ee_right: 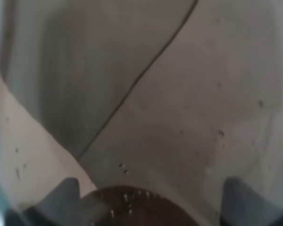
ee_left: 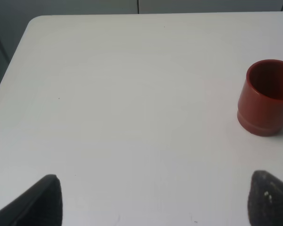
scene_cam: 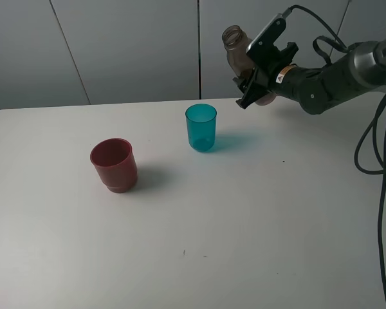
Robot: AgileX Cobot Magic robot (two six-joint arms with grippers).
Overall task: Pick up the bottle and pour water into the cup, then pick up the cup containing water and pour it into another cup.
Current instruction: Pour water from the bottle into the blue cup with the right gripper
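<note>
Smoky grey-brown bottle (scene_cam: 235, 55), uncapped and tilted, clamped in my right gripper (scene_cam: 252, 89), is raised above the table (scene_cam: 276, 225) behind and right of the teal cup (scene_cam: 201, 127). The dark-red cup (scene_cam: 114, 165) stands left of the teal cup. My left gripper (ee_left: 153, 202) gapes wide, holding nothing.

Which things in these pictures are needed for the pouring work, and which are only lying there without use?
Needed:
- bottle, held up by the right gripper
- teal cup
- red cup

Not needed:
- no loose item that I can see; only the table itself and the black cable hanging at its edge
</note>
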